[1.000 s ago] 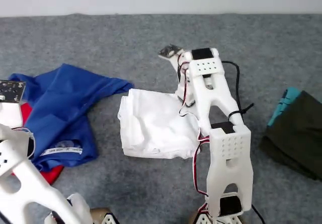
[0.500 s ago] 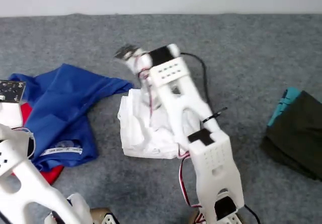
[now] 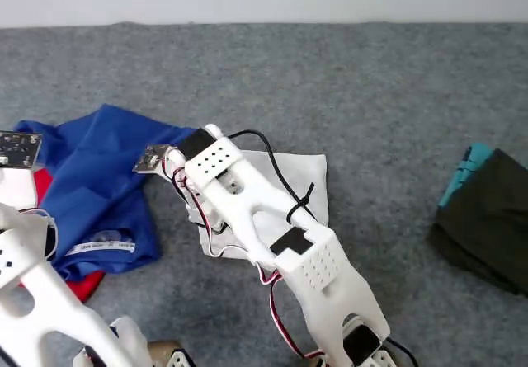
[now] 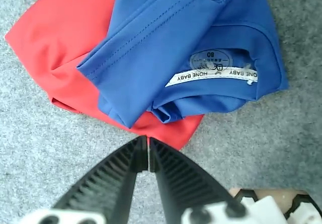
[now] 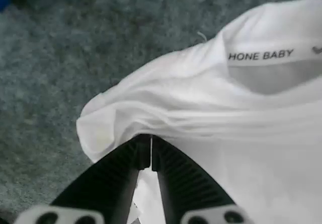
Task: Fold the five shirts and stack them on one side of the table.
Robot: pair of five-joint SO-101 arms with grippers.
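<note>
The left gripper (image 4: 148, 151) hung clenched and empty at the edge of the red shirt (image 4: 55, 48), which lay largely hidden under the blue shirt (image 4: 166, 48). The right gripper (image 5: 150, 146) pinched a fold of the white shirt (image 5: 241, 148) mid-table (image 3: 330, 78), and its arm hid part of the cloth. A dark shirt (image 3: 487, 218) over something teal (image 3: 462, 173) was cut off by the high view's right edge.

Rough grey carpet-like tabletop (image 3: 396, 87), soft matt white cloth shirt (image 5: 241, 133), smooth blue knit shirt (image 4: 166, 43), matt white plastic arm (image 3: 322, 268), black ribbed plastic fingers (image 4: 110, 178)
</note>
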